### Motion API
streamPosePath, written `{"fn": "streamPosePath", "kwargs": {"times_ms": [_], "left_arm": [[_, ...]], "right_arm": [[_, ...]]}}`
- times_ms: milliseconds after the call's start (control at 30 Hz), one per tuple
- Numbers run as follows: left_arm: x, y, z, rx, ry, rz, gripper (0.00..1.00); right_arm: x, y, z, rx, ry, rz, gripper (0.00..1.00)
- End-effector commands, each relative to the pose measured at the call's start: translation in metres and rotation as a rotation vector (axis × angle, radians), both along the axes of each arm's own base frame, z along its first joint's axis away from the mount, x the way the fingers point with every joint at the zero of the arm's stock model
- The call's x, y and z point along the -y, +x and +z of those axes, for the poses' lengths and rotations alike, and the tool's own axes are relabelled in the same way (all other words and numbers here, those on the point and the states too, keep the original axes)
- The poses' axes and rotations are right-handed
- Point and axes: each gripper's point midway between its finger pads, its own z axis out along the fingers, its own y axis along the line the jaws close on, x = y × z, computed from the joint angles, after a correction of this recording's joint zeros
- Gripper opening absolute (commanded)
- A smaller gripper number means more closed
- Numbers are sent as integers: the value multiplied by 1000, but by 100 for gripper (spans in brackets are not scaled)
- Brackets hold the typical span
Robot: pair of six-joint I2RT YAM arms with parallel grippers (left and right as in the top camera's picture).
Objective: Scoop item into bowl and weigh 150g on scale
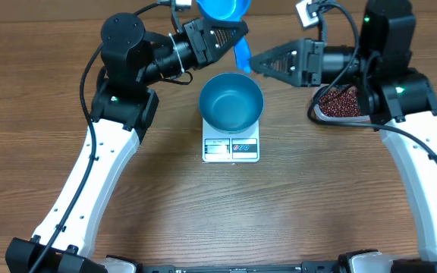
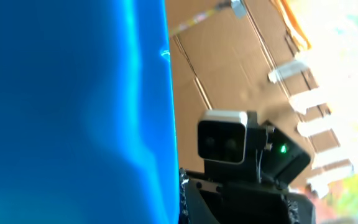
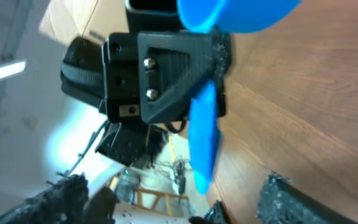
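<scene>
Scoop up in the left arm's grip, bowl empty, no beans moved yet.
The left gripper [image 1: 237, 32] was clenched on the blue scoop [image 1: 222, 9] near its cup, handle hanging toward the right gripper [image 1: 255, 64], whose jaws stood wide apart holding nothing; this looked like a hand-over spot. The bowl [image 1: 231, 106] sat empty on the scale [image 1: 231, 149], and the beans [image 1: 341, 101] were all in the clear tub [image 1: 319, 114] under the right arm.

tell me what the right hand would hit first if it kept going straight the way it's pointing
Most likely the blue scoop. Its handle hangs right in front of the open right hand, and the right wrist view shows it between the fingers. The left hand gripping it sits just behind. Exact depth is unclear.
</scene>
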Motion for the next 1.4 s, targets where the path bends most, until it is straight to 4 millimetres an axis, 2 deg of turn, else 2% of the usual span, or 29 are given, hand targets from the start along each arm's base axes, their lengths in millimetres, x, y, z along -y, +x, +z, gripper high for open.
{"fn": "streamPosePath", "kwargs": {"times_ms": [0, 167, 267, 333, 400, 433, 633, 800, 967, 1133, 1367], "left_arm": [[-11, 12, 15, -93, -82, 94, 4], [-4, 18, -6, -263, -95, 151, 4], [4, 16, -19, -413, -124, 168, 4], [8, 14, -20, -526, -183, 162, 4], [9, 14, -20, -593, -220, 157, 4], [9, 14, -20, -599, -223, 158, 4], [12, 12, -25, -584, -193, 158, 4], [13, 11, -26, -542, -165, 159, 4], [11, 14, -26, -426, -103, 181, 4], [13, 13, -26, -360, -63, 174, 4], [14, 16, -27, -334, -53, 212, 4]], "right_arm": [[9, -3, 9, 10, 8, -7, 91], [5, -2, -3, -31, -29, -39, 91], [2, 4, -8, -45, -53, -81, 86], [3, 10, -11, -114, -57, -126, 76], [3, 14, -12, -150, -59, -157, 59], [3, 17, -14, -168, -64, -179, 50], [-4, 25, -20, -208, -87, -257, 46], [-7, 32, -18, -231, -78, -305, 33], [-6, 36, -15, -231, -67, -323, 24], [-6, 37, -14, -231, -63, -332, 4], [-6, 38, -14, -242, -60, -338, 6]]}}
